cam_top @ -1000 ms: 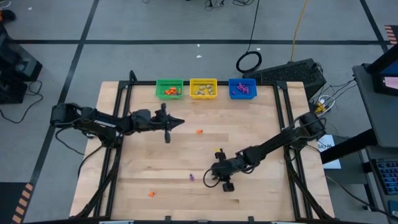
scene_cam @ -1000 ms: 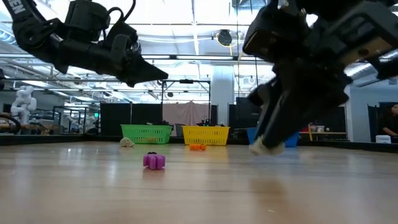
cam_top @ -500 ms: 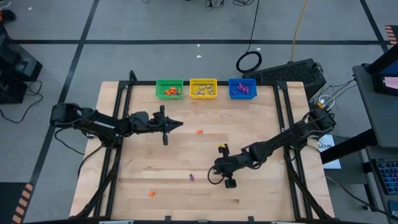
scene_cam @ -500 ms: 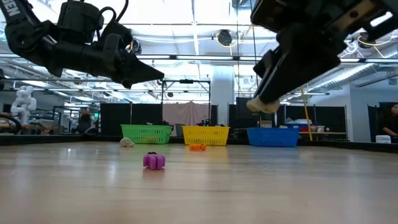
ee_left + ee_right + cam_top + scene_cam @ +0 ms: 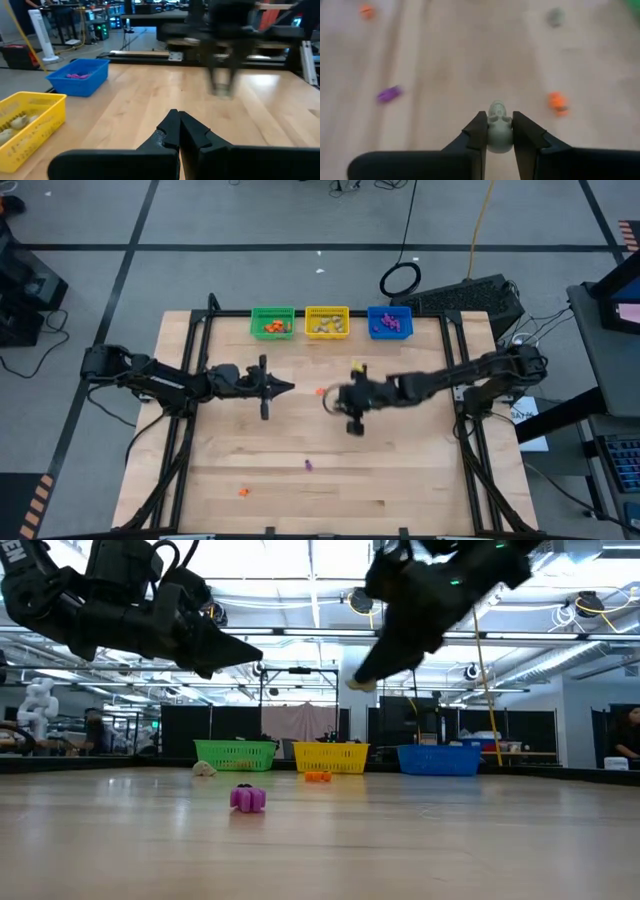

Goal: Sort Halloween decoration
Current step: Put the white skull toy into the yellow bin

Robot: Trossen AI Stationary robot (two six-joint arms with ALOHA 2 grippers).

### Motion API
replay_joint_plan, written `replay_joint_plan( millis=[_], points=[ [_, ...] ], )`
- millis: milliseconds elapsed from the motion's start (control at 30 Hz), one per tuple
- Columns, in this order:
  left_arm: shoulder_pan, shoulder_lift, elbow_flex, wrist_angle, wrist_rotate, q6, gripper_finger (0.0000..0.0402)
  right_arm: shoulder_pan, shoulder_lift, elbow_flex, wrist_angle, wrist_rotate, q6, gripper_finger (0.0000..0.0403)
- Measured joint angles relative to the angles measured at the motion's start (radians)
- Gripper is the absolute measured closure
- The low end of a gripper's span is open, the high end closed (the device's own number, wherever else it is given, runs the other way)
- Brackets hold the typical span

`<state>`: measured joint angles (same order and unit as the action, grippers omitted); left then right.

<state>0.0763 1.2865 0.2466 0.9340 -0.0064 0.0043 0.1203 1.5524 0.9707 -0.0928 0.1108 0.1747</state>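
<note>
The right gripper [image 5: 330,402] has moved since a second ago; it was low near the front of the table [image 5: 420,480] and now it is hanging up in the air over the middle, still pinching a small pale beige-grey trinket [image 5: 498,131] between its two fingers [image 5: 476,131]; in the low view the trinket is showing as a pale bit at the gripper's tip [image 5: 362,683], well above the wood. Going from near to far: an orange trinket [image 5: 243,492] is lying near the front edge on the left side; a purple trinket [image 5: 308,465] is sitting a little farther in, near the middle; another orange trinket [image 5: 320,391] is lying just beside the right gripper; the left gripper [image 5: 289,388] is hovering over the left half of the table with its jaws pressed together and nothing in them. At the far edge three baskets are standing in a row; the green basket [image 5: 256,316] is holding orange trinkets, the yellow basket [image 5: 309,314] is holding pale ones, and the blue basket [image 5: 372,314] is holding purple ones.
</note>
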Motion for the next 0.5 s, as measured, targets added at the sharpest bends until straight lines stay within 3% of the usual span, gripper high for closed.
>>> replay_joint_plan(
  millis=[500],
  points=[
    [-0.09, 0.0, 0.0, -0.001, -0.001, 0.0, 0.0402, -0.421, -0.001, 0.289, -0.191, -0.007, -0.242, 0.0358]
  ],
)
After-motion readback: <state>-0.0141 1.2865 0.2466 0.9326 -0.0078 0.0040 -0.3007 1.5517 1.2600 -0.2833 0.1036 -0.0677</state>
